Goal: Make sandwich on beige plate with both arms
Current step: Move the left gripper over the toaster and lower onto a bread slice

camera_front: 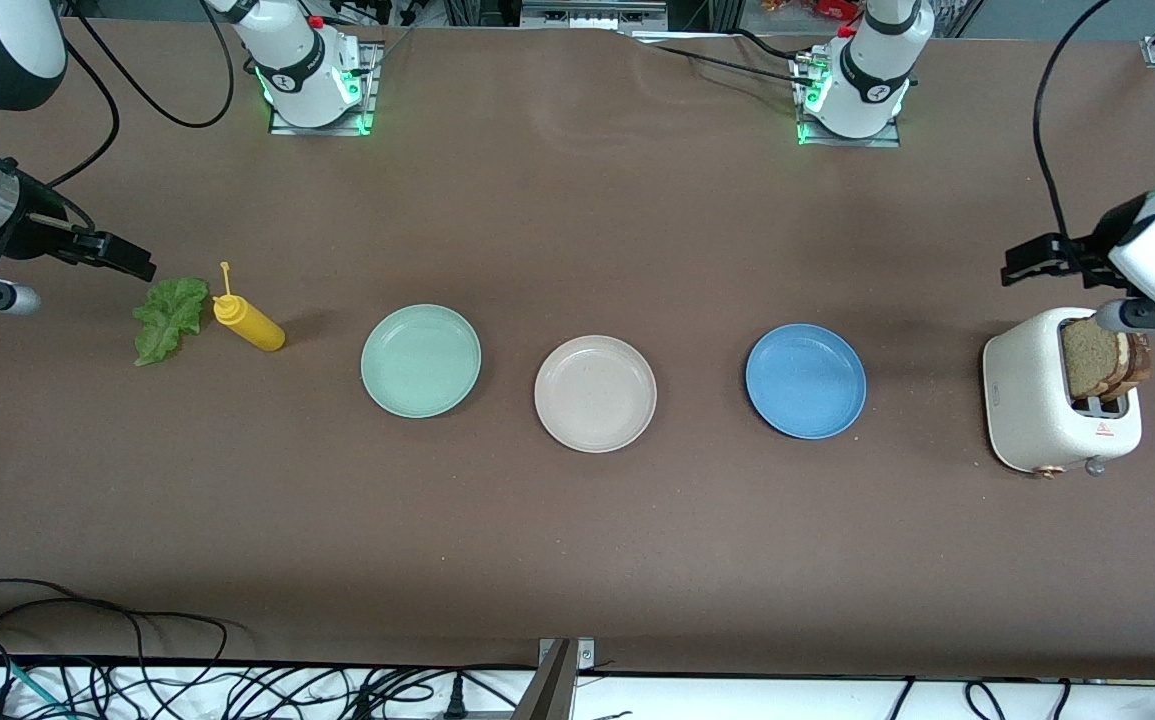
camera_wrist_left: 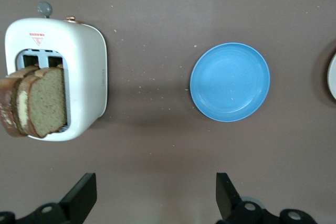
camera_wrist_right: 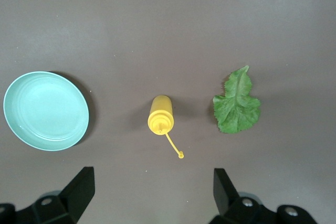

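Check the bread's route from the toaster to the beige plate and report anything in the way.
The blue plate lies on the table between the toaster, which holds the bread slices, and the beige plate. It is low and shallow, so carrying the bread over it looks workable.

Brown table (camera_front: pixel 577 560), cables (camera_front: pixel 137 680) below

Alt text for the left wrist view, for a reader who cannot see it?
Two brown bread slices stand in a white toaster on the brown table, with an empty blue plate beside it. The left end effector hangs open above the table, holding nothing.
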`<state>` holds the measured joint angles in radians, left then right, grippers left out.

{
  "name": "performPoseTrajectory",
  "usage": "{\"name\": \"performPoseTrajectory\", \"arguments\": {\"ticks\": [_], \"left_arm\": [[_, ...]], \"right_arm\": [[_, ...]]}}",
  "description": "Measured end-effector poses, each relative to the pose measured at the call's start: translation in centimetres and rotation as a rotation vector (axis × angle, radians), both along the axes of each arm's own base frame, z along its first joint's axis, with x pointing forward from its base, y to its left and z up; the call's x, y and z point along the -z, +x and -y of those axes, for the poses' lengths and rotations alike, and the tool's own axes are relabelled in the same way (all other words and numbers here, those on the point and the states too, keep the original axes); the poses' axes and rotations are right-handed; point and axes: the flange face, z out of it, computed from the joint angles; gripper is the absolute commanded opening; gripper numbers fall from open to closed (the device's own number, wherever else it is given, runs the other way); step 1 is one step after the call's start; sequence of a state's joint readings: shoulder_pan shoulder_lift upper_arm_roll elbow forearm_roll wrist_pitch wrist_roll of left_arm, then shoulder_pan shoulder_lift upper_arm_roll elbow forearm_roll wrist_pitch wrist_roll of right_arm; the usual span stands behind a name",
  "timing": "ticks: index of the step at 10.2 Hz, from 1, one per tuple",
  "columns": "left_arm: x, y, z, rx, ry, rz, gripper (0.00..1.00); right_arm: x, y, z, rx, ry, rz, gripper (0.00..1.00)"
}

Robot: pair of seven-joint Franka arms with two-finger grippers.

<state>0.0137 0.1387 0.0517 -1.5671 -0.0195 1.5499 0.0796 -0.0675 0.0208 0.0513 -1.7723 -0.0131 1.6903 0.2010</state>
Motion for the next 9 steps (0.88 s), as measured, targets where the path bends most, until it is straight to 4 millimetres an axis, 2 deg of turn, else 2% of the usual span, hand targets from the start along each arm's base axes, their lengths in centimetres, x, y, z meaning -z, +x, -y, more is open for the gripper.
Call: {"name": "performPoseTrajectory", "arguments": {"ticks": [3, 7, 9], "left_arm": [[2.5, 1.5, -4.9, -0.011, -0.004, 0.028, 1.00], [6.9, 3.6, -8.0, 0.024, 0.055, 0.046, 1.00], [9.4, 4.4, -10.7, 0.024, 0.056, 0.057, 1.00]], "right_arm": [[0.0, 0.0, 0.0, 0.000, 0.000, 0.000, 1.00], [0.0, 0.0, 0.0, 0.000, 0.000, 0.000, 1.00], [0.0, 0.0, 0.0, 0.000, 0.000, 0.000, 1.00]]}}
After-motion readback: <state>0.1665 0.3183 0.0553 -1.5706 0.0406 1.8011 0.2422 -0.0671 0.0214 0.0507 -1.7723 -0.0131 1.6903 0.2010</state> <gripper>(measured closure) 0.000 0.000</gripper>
